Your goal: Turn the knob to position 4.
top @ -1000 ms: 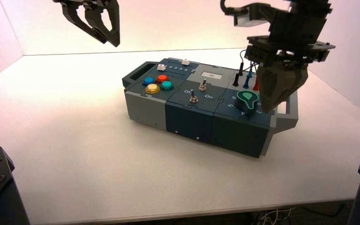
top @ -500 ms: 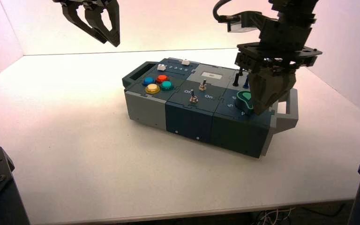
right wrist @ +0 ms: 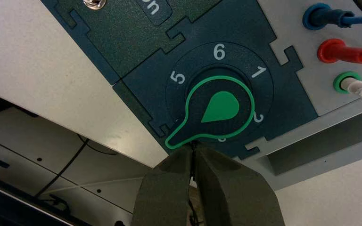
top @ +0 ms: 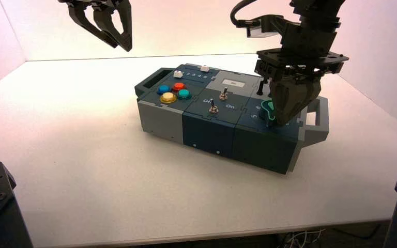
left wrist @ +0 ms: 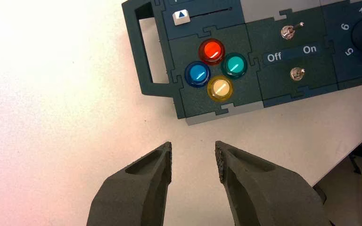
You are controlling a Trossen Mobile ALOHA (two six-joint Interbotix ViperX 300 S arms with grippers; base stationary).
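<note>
My right gripper (right wrist: 193, 145) has moved left over the box since a second ago, its fingers together, tips right at the green knob's (right wrist: 222, 107) pointer. The knob sits on the box's right-hand dark blue panel (right wrist: 275, 107), pointer at the 4. Farther off, my left gripper (left wrist: 194, 146) hangs parked beyond the box's left end, fingers apart.

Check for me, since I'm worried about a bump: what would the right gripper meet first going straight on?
Likely the dark green pointer knob with the green-outlined top, right at the tips of the right gripper; exact depth is unclear.
</note>
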